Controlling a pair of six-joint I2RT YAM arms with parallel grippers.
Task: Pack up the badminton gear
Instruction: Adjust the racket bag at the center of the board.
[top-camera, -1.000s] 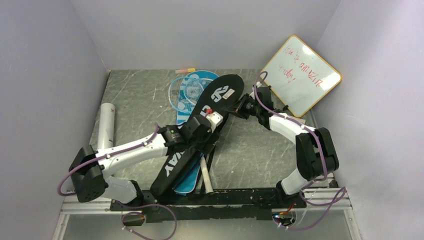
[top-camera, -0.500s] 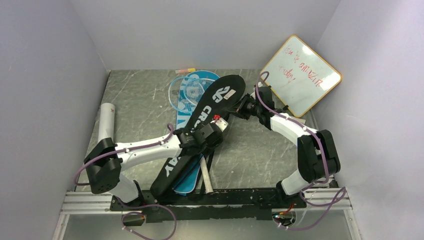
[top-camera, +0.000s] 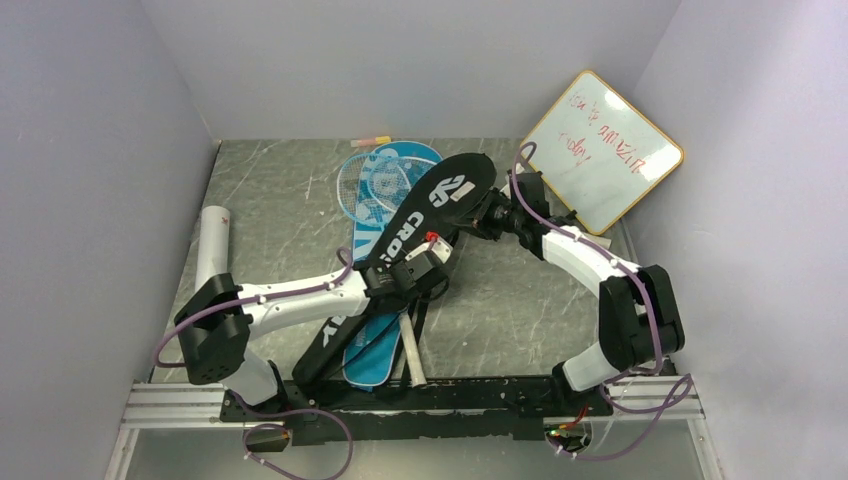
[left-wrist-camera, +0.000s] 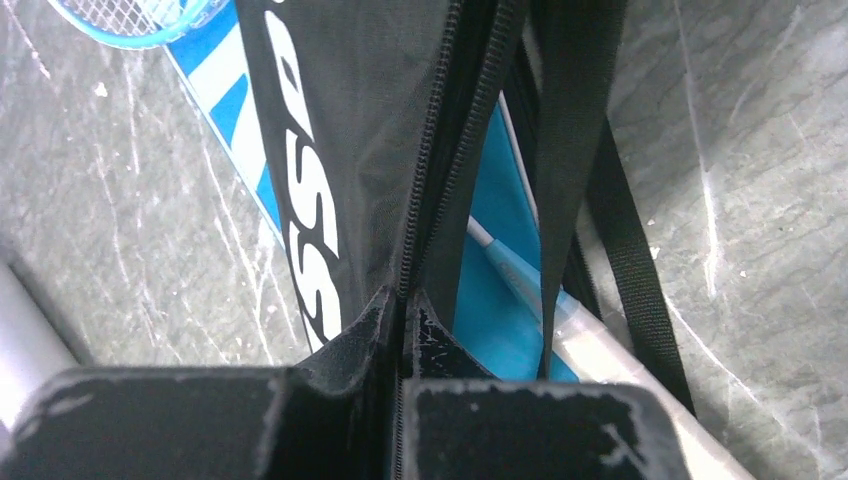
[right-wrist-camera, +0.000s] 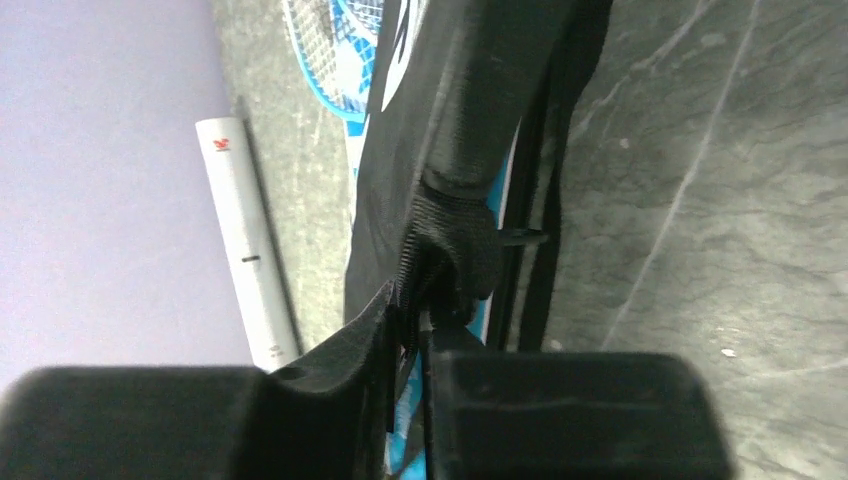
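The black bag (top-camera: 440, 190) with white lettering lies diagonally across the table, on top of the blue bag (top-camera: 370, 365). My left gripper (top-camera: 432, 250) is shut on the black bag's zipper edge (left-wrist-camera: 404, 305) about midway along its right side. At the bag's far end, my right gripper (top-camera: 487, 213) is opening at the zipper edge of the same bag (right-wrist-camera: 415, 310). Light-blue-framed rackets (top-camera: 375, 175) lie at the back left, partly under the black bag. A white racket handle (top-camera: 411, 355) sticks out beneath the black bag. Black straps (left-wrist-camera: 620, 230) hang beside it. No shuttlecocks show.
A long white tube (top-camera: 212, 250) lies along the left wall. The orange-rimmed whiteboard (top-camera: 603, 150) leans in the back right corner, behind the right arm. A small pink and orange item (top-camera: 371, 142) rests against the back wall. Purple walls close three sides.
My left gripper has moved from over the black bag to its right edge and closed on the zipper edge. The right gripper has begun to open with little movement.
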